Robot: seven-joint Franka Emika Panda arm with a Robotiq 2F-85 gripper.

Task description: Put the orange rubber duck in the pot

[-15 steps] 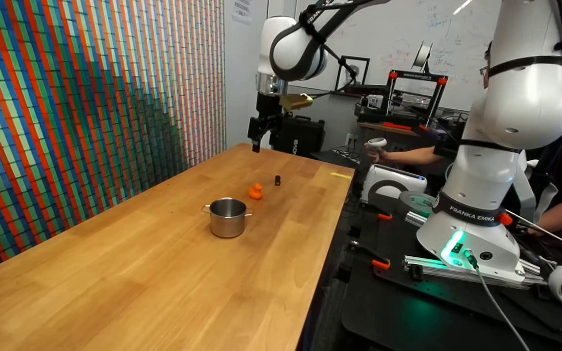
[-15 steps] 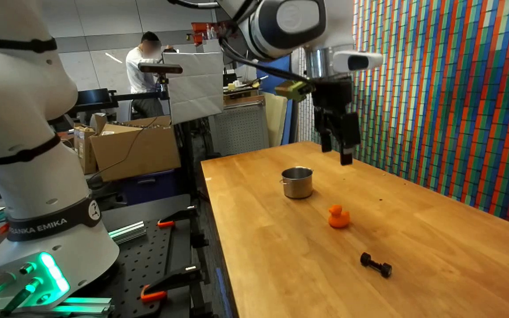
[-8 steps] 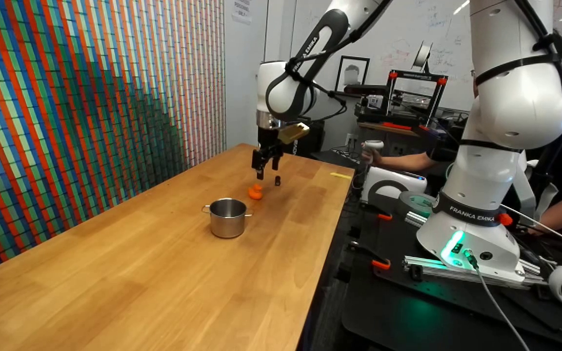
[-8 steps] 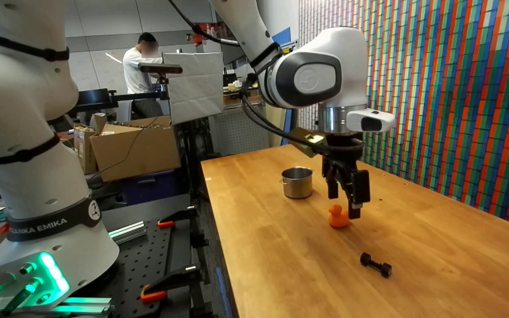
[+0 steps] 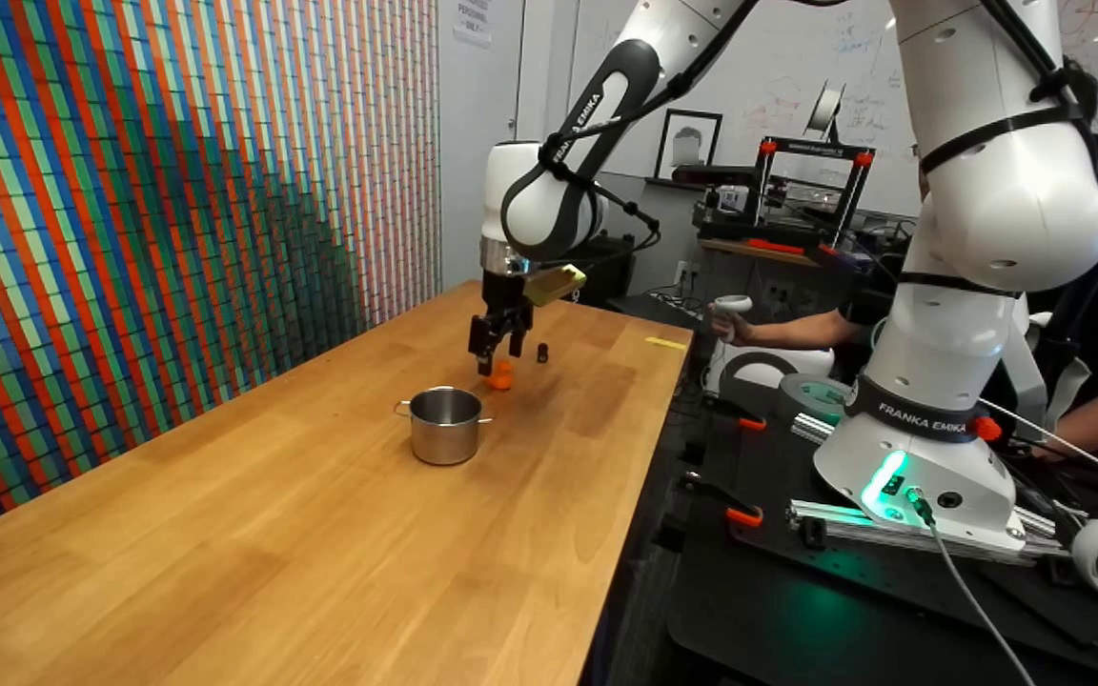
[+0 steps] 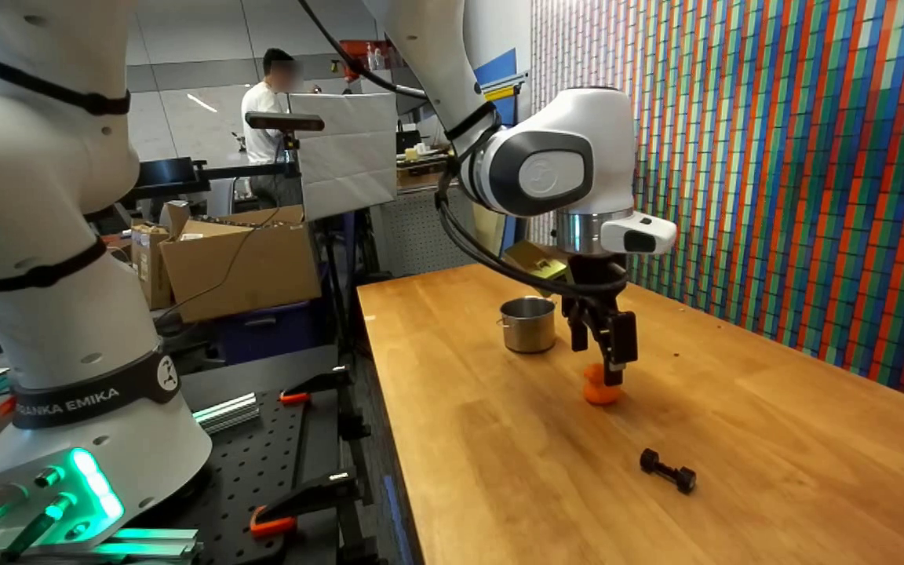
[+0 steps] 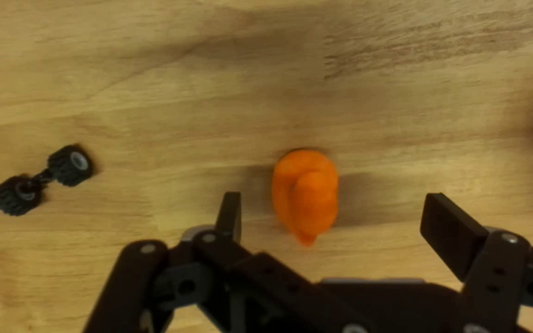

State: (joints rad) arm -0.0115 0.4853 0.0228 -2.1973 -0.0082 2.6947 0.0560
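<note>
Both exterior views look slantwise down the tabletop [image 5: 320,543] from opposite ends, well back, sharing pot [image 5: 445,440], duck [image 6: 597,392] and arm [image 6: 542,174], while the wrist view, close above that duck, peers down past the gripper [image 7: 331,212].

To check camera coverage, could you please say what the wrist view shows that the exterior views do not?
Only the wrist view: tread on the black wheel pair; gaps between the orange rubber duck and both fingers.
Only the exterior views: robot base, multicoloured wall and the open top of the pot.
Shared: duck, wheel pair, gripper, wooden table.
</note>
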